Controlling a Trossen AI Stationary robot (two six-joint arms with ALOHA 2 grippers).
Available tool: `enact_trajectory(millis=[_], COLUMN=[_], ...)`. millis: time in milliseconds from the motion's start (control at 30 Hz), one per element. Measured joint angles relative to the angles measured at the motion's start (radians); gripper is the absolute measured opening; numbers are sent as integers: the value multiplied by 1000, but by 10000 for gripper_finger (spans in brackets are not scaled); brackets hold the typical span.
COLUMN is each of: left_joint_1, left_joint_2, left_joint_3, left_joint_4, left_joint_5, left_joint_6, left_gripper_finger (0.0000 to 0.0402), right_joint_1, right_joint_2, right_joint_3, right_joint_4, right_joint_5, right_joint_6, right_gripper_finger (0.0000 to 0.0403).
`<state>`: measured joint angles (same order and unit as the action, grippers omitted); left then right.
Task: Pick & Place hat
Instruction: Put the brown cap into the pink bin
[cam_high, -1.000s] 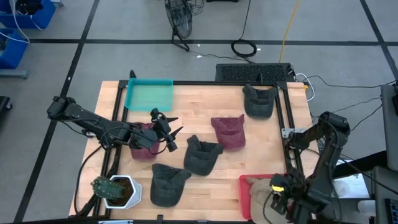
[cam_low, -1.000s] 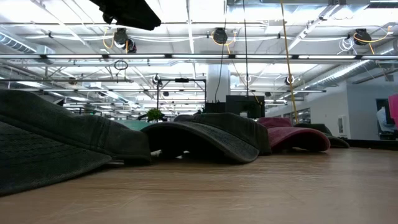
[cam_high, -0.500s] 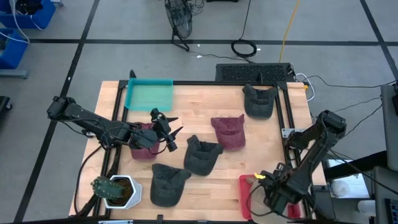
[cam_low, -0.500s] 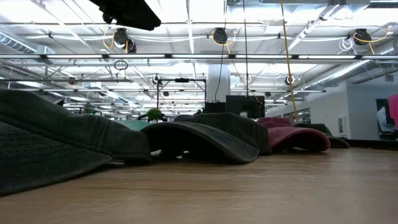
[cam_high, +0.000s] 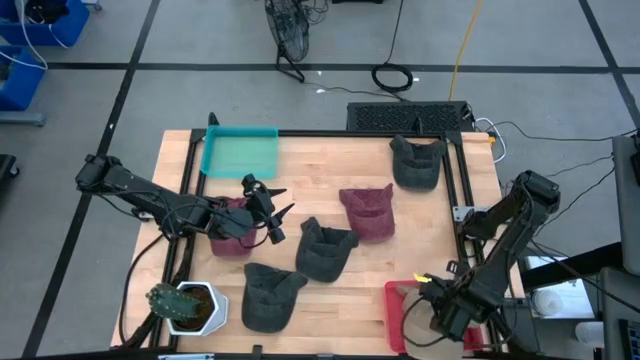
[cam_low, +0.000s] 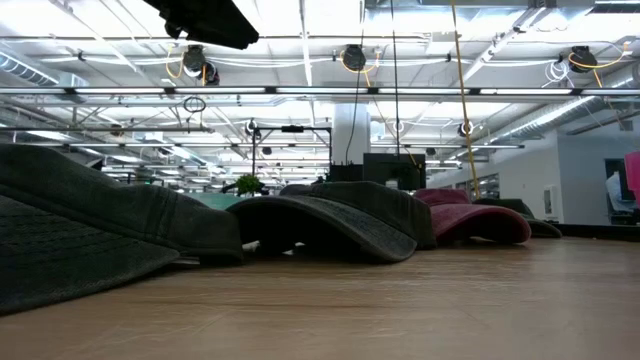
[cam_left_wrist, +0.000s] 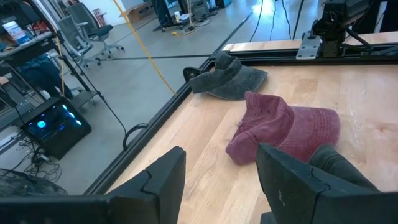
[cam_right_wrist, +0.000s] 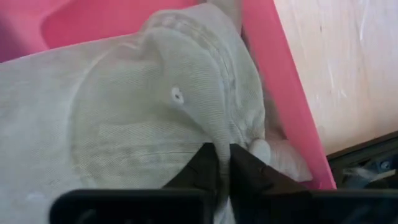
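Right gripper (cam_right_wrist: 222, 163) sits above the red tray (cam_right_wrist: 292, 118) at the table's near right corner, fingers pinched together on a fold of the beige hat (cam_right_wrist: 124, 118) — a thin bite of cloth, as far as the wrist view shows. Lifted on so little fabric, the hat could slip free, or its brim could drag on the tray wall and tip the tray. Left gripper (cam_high: 272, 212) hangs with fingers apart over the maroon hat (cam_high: 230, 230) — well clear, so no clash looks likely.
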<state>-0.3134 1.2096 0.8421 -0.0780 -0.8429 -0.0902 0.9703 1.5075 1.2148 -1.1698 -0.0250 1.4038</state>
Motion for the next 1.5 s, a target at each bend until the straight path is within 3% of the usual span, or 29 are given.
enact_trajectory(millis=[333, 633, 767, 967, 1267, 1500], left_joint_1=[0, 0, 0, 0, 0, 0], left_joint_2=[0, 0, 0, 0, 0, 0], left_joint_3=[0, 0, 0, 0, 0, 0], left_joint_4=[0, -1, -1, -1, 0, 0], left_joint_5=[0, 0, 0, 5, 6, 6], left_joint_6=[2, 3, 3, 3, 4, 5], left_gripper_finger=[200, 200, 200, 200, 200, 200], right_joint_1=[0, 0, 0, 14, 12, -6], right_joint_2=[-99, -157, -156, -155, -159, -201], right_joint_3=[0, 0, 0, -86, -277, -283], right_joint_4=[36, 285, 281, 209, 207, 196], right_joint_5=[78, 280, 289, 186, -215, -210], right_joint_6=[41, -188, -247, -185, -17, -11], right_gripper_finger=[14, 8, 10, 10, 10, 11])
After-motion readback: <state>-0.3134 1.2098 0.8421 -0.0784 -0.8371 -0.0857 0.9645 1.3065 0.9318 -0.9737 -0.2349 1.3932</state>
